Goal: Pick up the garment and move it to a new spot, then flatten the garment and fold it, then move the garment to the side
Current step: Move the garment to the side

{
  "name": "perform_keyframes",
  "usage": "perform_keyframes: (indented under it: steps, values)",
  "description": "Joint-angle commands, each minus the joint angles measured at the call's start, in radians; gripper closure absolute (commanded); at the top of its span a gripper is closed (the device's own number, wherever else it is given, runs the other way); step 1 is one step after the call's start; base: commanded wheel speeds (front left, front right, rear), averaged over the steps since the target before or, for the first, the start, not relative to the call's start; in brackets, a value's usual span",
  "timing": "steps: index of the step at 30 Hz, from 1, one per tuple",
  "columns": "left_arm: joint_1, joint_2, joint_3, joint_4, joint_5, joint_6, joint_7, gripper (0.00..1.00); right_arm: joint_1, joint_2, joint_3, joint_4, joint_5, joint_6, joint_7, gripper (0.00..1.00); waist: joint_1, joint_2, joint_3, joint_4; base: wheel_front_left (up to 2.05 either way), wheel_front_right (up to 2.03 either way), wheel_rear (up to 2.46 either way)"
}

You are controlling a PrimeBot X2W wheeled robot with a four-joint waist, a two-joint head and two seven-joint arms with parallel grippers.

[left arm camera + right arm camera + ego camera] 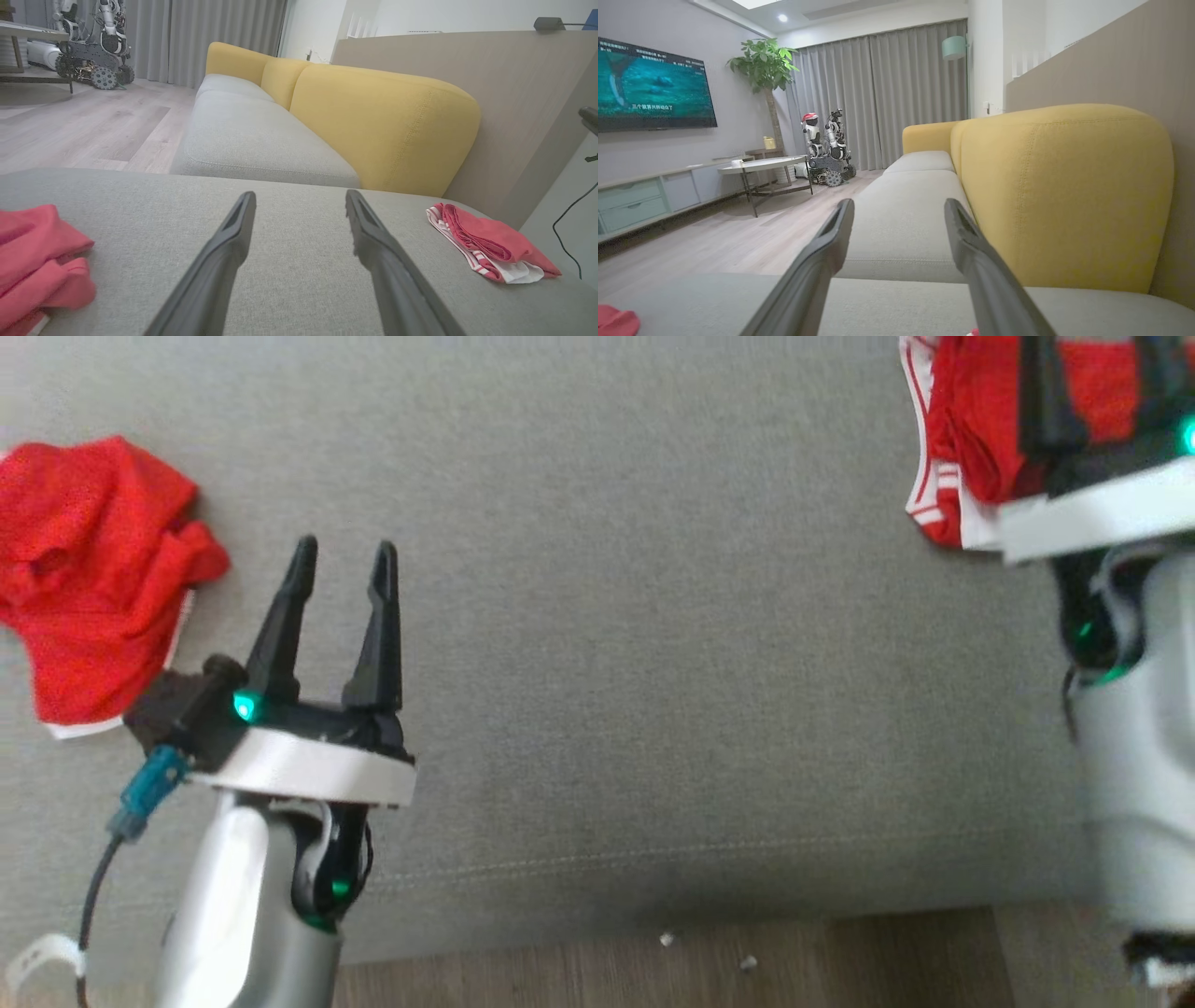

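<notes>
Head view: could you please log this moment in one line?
left gripper: open | right gripper: open, over folded garment | crumpled garment: left on sofa

Head downward, wrists low along sofa (261,140)

The left gripper (300,193) hangs low over the grey seat cushion (299,233), its two dark fingers spread wide with only bare fabric between them. At the cushion's left edge lies a crumpled red garment (37,261), partly cut off by the frame. By the cushion's far right corner sits a folded red and white garment (490,247), well apart from the fingers. Beyond the cushion's far edge runs a sofa (261,135) with a grey seat and a yellow backrest (387,126), set against a pale wooden panel (490,93). Farther off, on the wood floor (93,126) before grey curtains (210,32), stands a wheeled robot (100,51)
</notes>
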Motion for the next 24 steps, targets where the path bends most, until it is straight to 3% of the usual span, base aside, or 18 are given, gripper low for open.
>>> perform_keyframes:
  steps: [1,14,24]
  values:
    - [-0.004,0.006,0.030,-0.033,-0.005,-0.006,-0.005,0.00,0.026,0.019,0.007,-0.043,-0.007,0.003,-0.008,0.00,0.0000,0.0000,-0.041,0.027,0.00,0.00,0.00]
    - [0.114,0.004,0.034,-0.042,-0.007,0.006,-0.005,0.00,0.319,0.157,-0.019,-0.139,-0.139,0.003,-0.057,0.00,0.0000,0.0000,-0.120,0.046,0.00,0.00,0.00]
    - [0.142,0.004,0.021,-0.069,0.004,0.019,-0.005,0.00,0.397,0.205,-0.049,-0.158,-0.200,0.003,-0.089,0.00,0.0000,0.0000,-0.124,0.044,0.00,0.00,0.00]
